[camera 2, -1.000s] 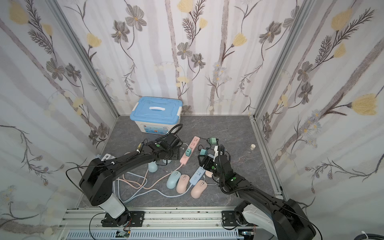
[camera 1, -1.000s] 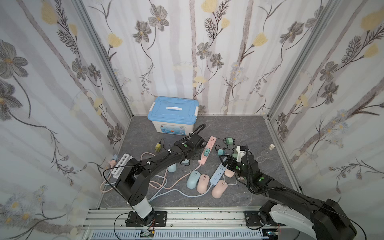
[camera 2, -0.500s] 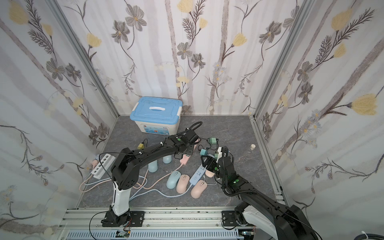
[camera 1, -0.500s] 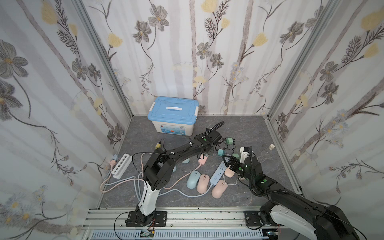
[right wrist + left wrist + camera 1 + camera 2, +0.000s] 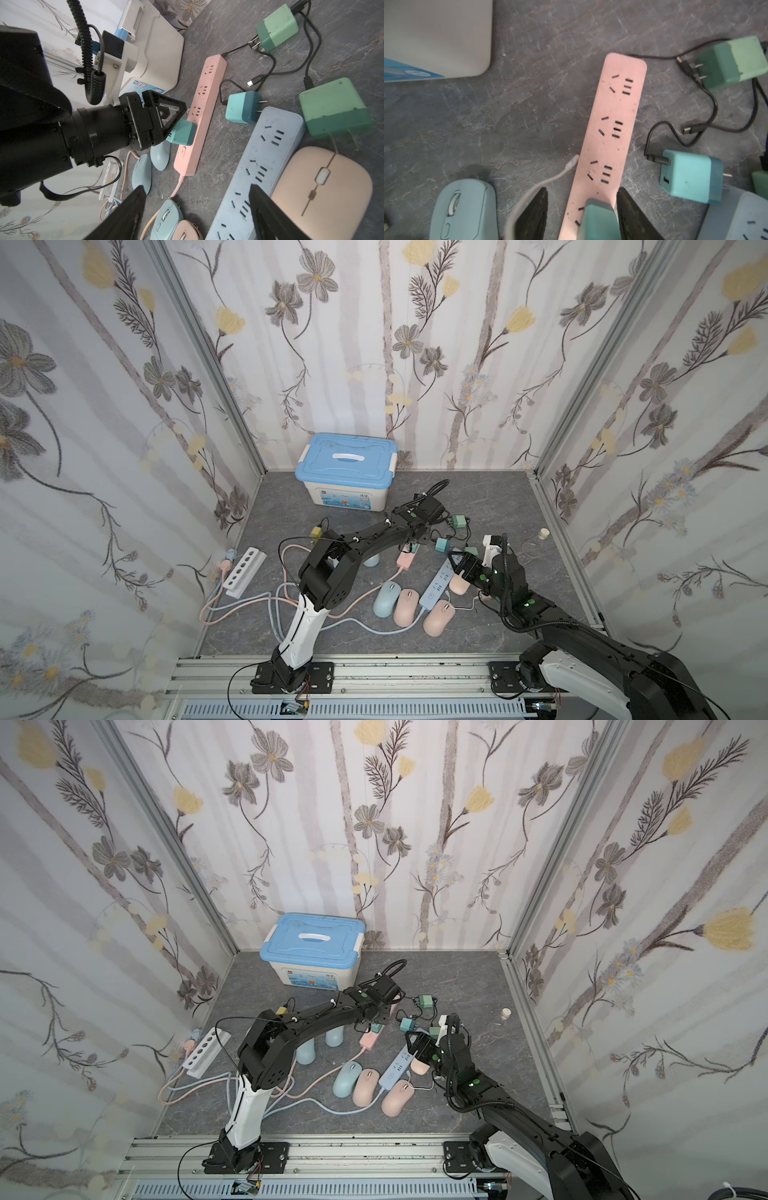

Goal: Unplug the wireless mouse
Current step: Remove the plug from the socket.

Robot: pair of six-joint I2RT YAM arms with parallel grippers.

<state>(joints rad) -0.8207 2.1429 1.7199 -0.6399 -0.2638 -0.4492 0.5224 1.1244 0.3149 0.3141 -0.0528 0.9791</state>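
My left gripper (image 5: 581,190) hovers over the near end of the pink power strip (image 5: 614,124), jaws open astride a teal adapter (image 5: 599,220) plugged into it. One finger (image 5: 631,214) lies against the adapter; the other (image 5: 533,212) stands clear of the strip. A white cable (image 5: 572,166) ends loose at the strip's side beside a light blue mouse (image 5: 463,209). My right gripper (image 5: 197,212) is open above the blue power strip (image 5: 259,166), next to a pink mouse (image 5: 324,193). In both top views several mice (image 5: 405,605) (image 5: 365,1085) lie in a row near the front.
A blue-lidded box (image 5: 347,472) stands at the back. Loose green (image 5: 459,521) and teal (image 5: 442,545) adapters with black cables lie between the arms. A white power strip (image 5: 244,572) and looped cables (image 5: 249,605) lie at the left. A small white object (image 5: 543,534) sits far right.
My left arm has swung right along the pink strip to the teal adapter, and its jaws have narrowed around it. The right gripper has barely moved.
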